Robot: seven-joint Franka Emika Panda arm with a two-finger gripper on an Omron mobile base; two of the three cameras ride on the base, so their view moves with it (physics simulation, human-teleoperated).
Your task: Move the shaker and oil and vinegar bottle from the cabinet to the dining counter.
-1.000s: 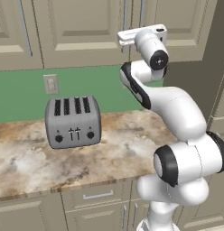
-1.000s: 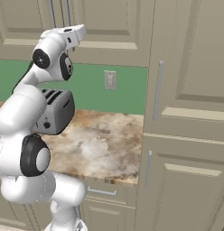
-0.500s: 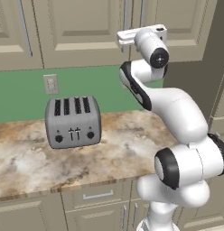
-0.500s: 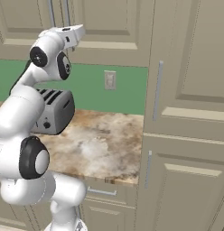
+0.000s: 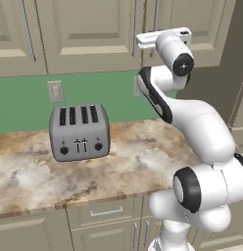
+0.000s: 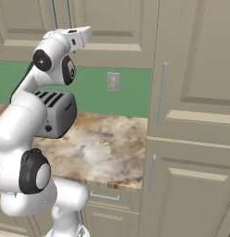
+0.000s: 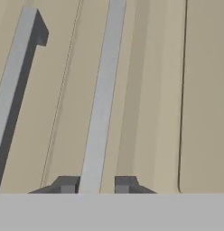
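The beige upper cabinet (image 5: 89, 29) has its right-hand panelled door slightly open, but the shaker and the oil and vinegar bottle are hidden inside. In the hand view my gripper (image 7: 96, 184) is shut on one long silver bar handle (image 7: 102, 99), which runs up between the two dark fingertips (image 7: 68, 182). A second bar handle (image 7: 14, 81) lies to its left in that view. From the base, my gripper (image 5: 143, 41) is raised against the lower edge of the cabinet doors, and it shows again (image 6: 84, 33) from the right side. The dining counter is out of view.
A grey four-slot toaster (image 5: 79, 131) stands on the marbled worktop (image 5: 128, 157) below my arm, in front of the green backsplash (image 5: 25, 103). A tall beige pantry unit (image 6: 191, 115) with bar handles rises at the right. Drawer fronts (image 5: 106, 213) sit under the worktop.
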